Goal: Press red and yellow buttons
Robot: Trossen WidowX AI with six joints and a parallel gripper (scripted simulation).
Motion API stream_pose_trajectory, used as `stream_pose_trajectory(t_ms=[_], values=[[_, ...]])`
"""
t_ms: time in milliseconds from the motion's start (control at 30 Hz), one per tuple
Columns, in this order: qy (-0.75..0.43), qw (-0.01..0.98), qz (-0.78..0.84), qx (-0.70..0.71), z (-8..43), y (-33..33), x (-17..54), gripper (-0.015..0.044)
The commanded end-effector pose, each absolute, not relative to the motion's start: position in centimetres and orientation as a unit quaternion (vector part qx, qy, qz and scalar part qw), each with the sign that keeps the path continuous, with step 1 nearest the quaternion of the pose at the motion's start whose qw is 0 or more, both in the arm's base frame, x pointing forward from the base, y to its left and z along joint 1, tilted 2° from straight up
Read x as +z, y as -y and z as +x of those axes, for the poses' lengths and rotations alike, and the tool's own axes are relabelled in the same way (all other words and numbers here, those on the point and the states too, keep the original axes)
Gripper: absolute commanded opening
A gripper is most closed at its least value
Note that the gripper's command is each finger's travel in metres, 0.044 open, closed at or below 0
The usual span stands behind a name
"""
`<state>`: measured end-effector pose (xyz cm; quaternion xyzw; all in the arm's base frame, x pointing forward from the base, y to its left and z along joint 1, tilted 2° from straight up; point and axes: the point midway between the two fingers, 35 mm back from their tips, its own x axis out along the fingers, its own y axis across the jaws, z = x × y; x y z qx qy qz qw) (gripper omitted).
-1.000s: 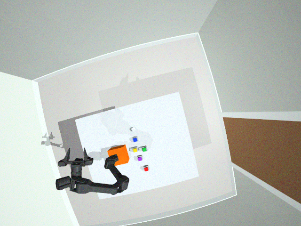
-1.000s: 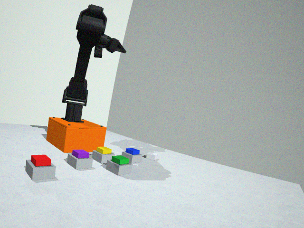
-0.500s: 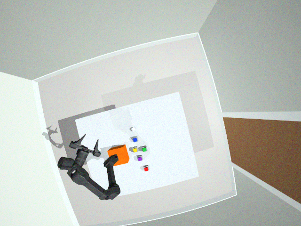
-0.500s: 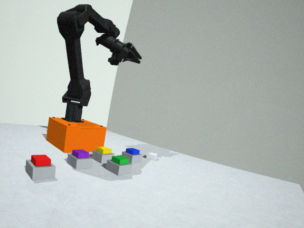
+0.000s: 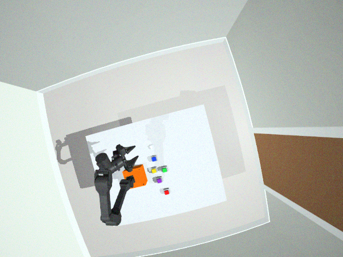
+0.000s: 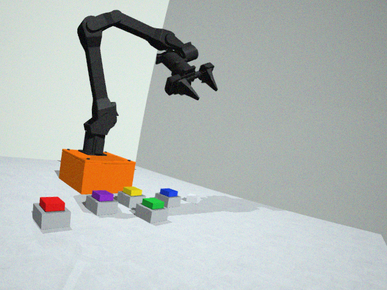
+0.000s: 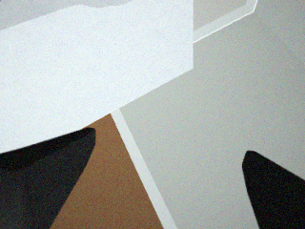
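The red button (image 5: 166,191) (image 6: 52,203) stands on a grey base at one end of the group, at the left in the exterior view. The yellow button (image 5: 154,170) (image 6: 132,191) stands on its grey base near the orange robot base, between the purple and blue buttons. Both caps stand up from their bases. My gripper (image 5: 136,151) (image 6: 207,95) (image 7: 169,147) is open and empty, high above the table and away from all the buttons. No button shows in the wrist view.
The purple button (image 5: 159,180) (image 6: 103,195), green button (image 5: 164,169) (image 6: 153,203) and blue button (image 5: 154,158) (image 6: 169,192) stand near the yellow one. A small white block (image 5: 150,146) (image 6: 193,198) lies beyond the blue button. The orange base (image 5: 140,176) (image 6: 107,177) carries the arm.
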<state>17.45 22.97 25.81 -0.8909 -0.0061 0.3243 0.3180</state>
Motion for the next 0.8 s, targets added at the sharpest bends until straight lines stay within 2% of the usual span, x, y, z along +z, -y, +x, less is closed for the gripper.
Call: stream_pose_trajectory(t_ms=[0, 400, 767], values=[[-0.081, 0.359, -0.869, 0.331, 20.8, -21.0, 24.3, 0.04], [-0.373, 0.521, -0.709, 0.296, 29.8, -9.4, 19.1, 0.04], [-0.583, 0.649, -0.451, 0.19, 31.7, 4.5, 14.5, 0.04]])
